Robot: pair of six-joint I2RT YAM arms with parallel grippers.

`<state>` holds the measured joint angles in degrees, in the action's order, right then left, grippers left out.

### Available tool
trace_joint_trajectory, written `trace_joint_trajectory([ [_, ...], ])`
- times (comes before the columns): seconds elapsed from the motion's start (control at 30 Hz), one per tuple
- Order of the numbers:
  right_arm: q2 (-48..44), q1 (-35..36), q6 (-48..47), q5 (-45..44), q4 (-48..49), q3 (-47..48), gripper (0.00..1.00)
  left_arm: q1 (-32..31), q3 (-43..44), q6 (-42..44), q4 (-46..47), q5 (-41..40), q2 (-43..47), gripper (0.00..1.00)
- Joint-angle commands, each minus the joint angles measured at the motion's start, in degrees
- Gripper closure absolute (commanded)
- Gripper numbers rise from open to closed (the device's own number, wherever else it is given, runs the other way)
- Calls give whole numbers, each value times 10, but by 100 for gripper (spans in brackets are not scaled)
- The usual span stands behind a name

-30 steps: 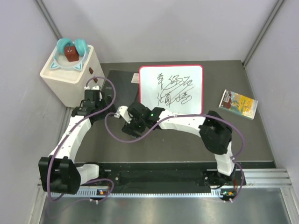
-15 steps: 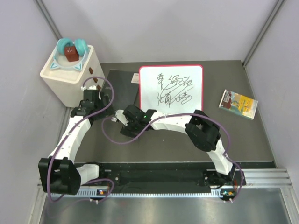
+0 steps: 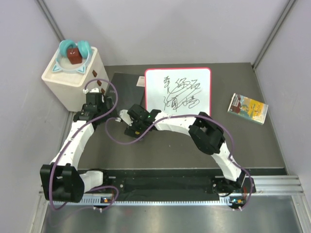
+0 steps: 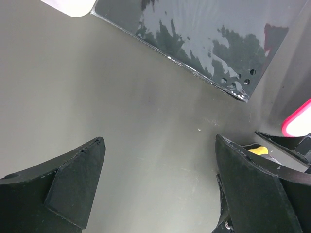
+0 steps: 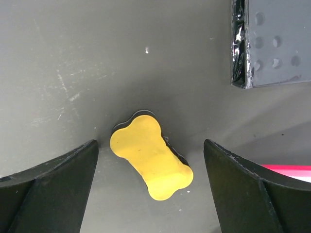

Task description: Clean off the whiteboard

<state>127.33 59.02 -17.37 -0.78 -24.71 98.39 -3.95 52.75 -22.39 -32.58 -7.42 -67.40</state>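
Right gripper [image 5: 150, 143] spread wide astride yellow eraser [image 5: 151, 163], no contact; left gripper [image 4: 160, 140] spread, empty.

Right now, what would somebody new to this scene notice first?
The red-framed whiteboard, covered in black scribbles, lies at the back middle of the table. Just left of its near left corner, a bright yellow bone-shaped block lies flat between the open jaws of the right end effector. A teal-topped white box stands far left.
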Motion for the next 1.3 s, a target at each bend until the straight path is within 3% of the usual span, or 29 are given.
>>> trace_joint_trajectory([
  [0.0, 15, -9, 18, 5, -10, 22, 12, -7, 9, 9, -14, 22, 4, 1],
  [0.53, -74, -13, 77, 28, -16, -130, 17, -7, 9, 9, -18, 21, -5, 1],
  [1.07, -45, -13, 116, -49, 28, -73, 23, -7, 9, 9, -22, 6, -11, 1],
  [1.13, -37, -13, 112, -51, 26, -56, 26, -7, 9, 9, -23, 7, -11, 1],
  [1.27, -25, -13, 118, -52, 32, -40, 48, -7, 8, 10, -24, 7, -10, 1],
])
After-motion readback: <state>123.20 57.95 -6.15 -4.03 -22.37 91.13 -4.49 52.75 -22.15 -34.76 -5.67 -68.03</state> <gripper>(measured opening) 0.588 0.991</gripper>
